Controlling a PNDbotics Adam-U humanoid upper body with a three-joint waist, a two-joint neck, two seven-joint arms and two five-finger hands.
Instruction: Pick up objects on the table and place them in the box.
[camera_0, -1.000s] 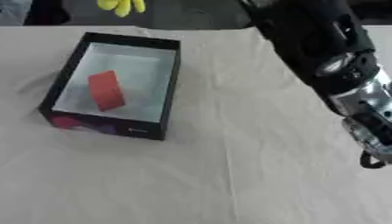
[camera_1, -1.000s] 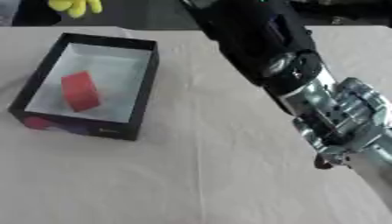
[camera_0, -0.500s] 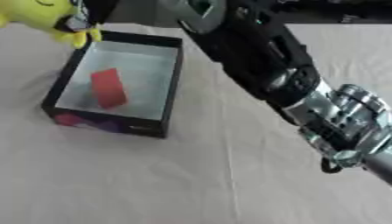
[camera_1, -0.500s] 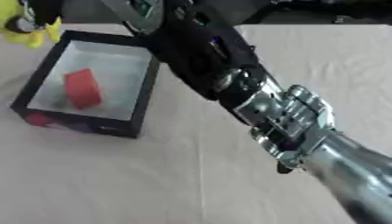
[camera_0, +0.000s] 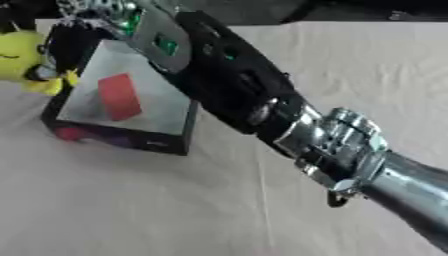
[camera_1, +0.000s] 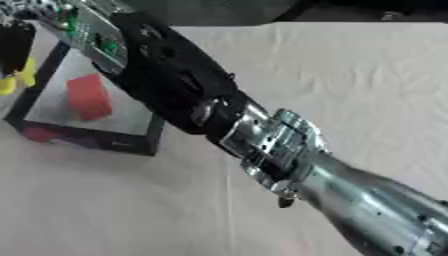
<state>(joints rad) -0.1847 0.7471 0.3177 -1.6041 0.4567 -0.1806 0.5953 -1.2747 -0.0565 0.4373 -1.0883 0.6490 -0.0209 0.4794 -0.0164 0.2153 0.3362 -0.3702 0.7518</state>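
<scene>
Your right hand (camera_0: 52, 45) has the yellow toy (camera_0: 22, 62) pinched, just outside the box (camera_0: 114, 137) at its left wall, near the table's far-left corner. Bring it inward over the red block (camera_0: 118, 96) w/o clipping the rim, then let go. Left hand's not visible.

Right arm (camera_0: 262, 105) now stretched diagonally across the view from lower right to upper left, where a second ago only its forearm showed at the right side, clear of the box (camera_0: 131, 140). Yellow toy (camera_0: 22, 57), earlier at the top edge beyond the box, now carried to the box's left wall, with the right robot hand (camera_0: 66, 45) dark against it. Whole view shifted between pictures, so box displacement attributed to the camera.
</scene>
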